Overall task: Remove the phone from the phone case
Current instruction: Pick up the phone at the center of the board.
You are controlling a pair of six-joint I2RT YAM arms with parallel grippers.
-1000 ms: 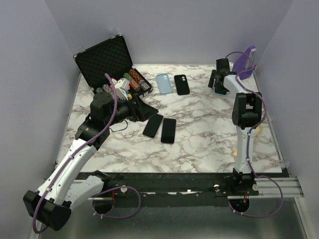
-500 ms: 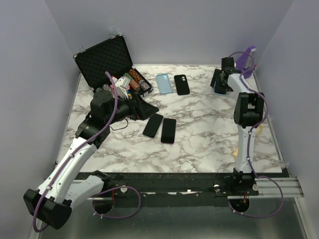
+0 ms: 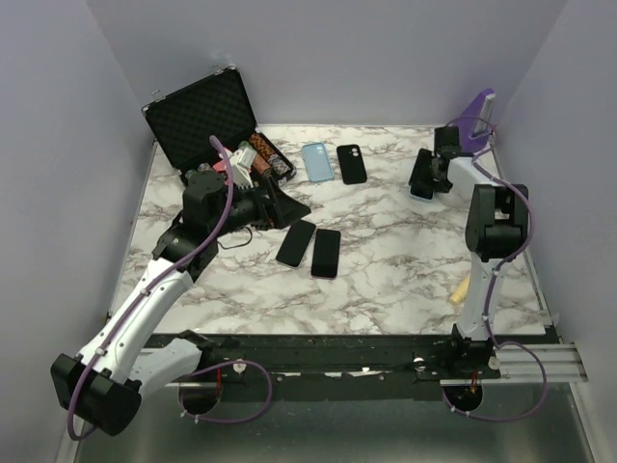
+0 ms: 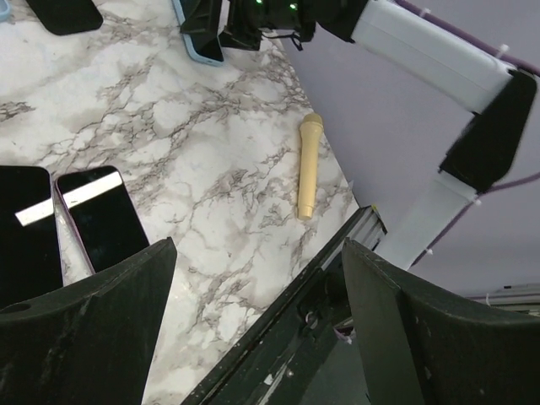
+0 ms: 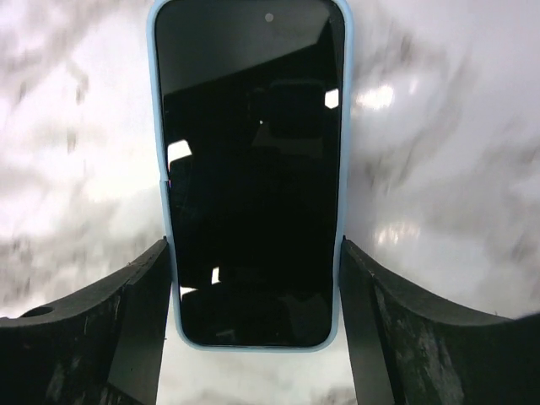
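A black phone in a light blue case [image 5: 251,169] sits between my right gripper's [image 5: 253,325] fingers, which press on the case's two long sides. The marble behind it is blurred, but it is down at the table top. In the top view the right gripper [image 3: 431,174] holds this cased phone [image 3: 420,183] at the back right. It also shows at the top of the left wrist view [image 4: 201,38]. My left gripper [image 3: 289,204] is open and empty, above the table near the two bare phones.
Two dark phones [image 3: 297,242] [image 3: 326,253] lie side by side mid-table. An empty blue case [image 3: 317,161] and a black case [image 3: 352,163] lie at the back. An open black foam case with chips [image 3: 207,116] stands back left. A yellow stick [image 3: 462,287] lies near the right edge.
My right gripper has moved a little right and toward the near side with the cased phone, tilting it. My left gripper has barely moved.
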